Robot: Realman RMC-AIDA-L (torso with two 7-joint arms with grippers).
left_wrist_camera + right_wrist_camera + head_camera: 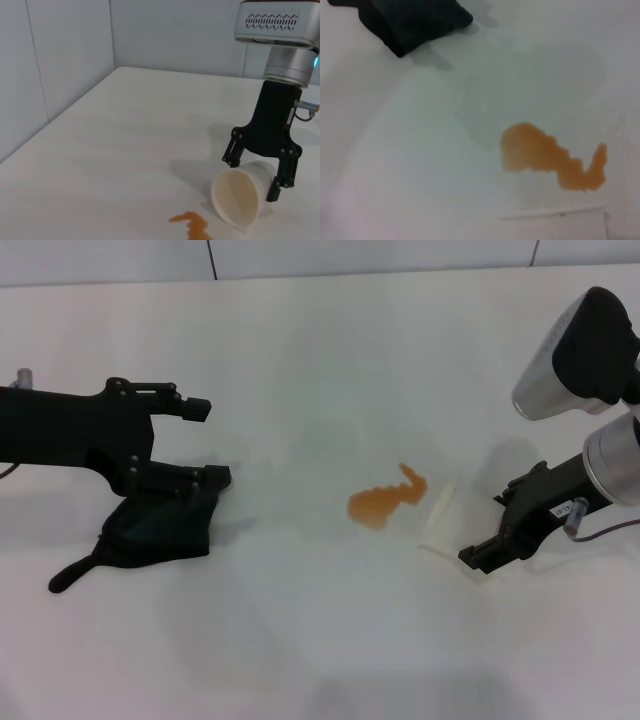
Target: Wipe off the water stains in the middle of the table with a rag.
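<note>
The orange-amber water stains (385,502) lie in the middle of the white table (320,350); they also show in the left wrist view (192,225) and the right wrist view (545,157). The black-teal rag (155,530) lies crumpled at the left, its tail pointing toward the front left, and shows in the right wrist view (415,20). My left gripper (205,443) is open just behind the rag, its nearer finger at the rag's back edge. My right gripper (500,523) holds a tipped white paper cup (445,515) to the right of the stain.
The cup (237,197) lies on its side, mouth toward the stain, with the right gripper's fingers (280,182) on either side of it. A grey tiled wall (300,255) runs along the table's far edge.
</note>
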